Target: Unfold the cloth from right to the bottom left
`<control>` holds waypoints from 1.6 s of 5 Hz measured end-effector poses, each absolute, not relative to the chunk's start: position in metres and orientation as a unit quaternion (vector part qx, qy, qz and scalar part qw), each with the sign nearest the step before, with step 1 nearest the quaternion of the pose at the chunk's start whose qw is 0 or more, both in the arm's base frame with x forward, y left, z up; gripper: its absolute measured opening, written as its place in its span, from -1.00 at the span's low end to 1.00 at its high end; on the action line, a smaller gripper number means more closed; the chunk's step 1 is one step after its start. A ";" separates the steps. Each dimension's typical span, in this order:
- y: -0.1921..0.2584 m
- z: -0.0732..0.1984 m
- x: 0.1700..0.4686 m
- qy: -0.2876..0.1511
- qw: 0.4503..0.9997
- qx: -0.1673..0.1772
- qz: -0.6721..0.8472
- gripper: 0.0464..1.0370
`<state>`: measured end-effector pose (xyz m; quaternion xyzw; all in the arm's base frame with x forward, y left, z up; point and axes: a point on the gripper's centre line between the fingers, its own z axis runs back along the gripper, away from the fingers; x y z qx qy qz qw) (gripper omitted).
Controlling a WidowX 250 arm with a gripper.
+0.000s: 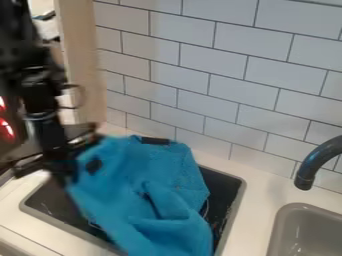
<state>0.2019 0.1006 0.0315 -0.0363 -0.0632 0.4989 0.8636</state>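
At the far left I see two red glows (pixel 5 122) by my black arm (pixel 41 90), which hangs down in front of one pale upright board (pixel 80 60). At its lower end, my one claw (pixel 61 172) is at the upper left edge of the cloth (pixel 163 200). It is blurred there, and I cannot tell whether the claw is spread, pressed together or pinching fabric.

The one blue cloth, soft and matte, lies bunched over the middle of a dark, recessed basin (pixel 224 187), with thick rounded folds running down toward me. Its top reaches the basin's back edge, and its lower part runs out of the view at the bottom. I count two black patches on it: one beside the claw (pixel 93 166), one along the top edge (pixel 155 141).

The basin has one thin grey rim with rounded corners, dark surface showing on both sides of the cloth. Smooth white counter (pixel 264 200) runs between that rim and one grey sink (pixel 284 227) at the lower right. One dark, curved tap (pixel 317 162) arches in from the right edge. Behind everything rises a wall of glossy white rectangular tiles (pixel 227 90) with dark joints.
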 end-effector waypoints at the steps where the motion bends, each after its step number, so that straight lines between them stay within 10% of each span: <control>1: 0.112 0.019 0.184 -0.040 0.853 -0.039 0.518 -0.99; 3: 0.118 -0.010 0.164 0.017 0.841 -0.004 0.541 -0.95; 7: 0.113 -0.008 0.166 0.026 0.833 0.002 0.552 0.96; 8: 0.104 -0.001 0.175 0.014 0.845 -0.003 0.535 0.94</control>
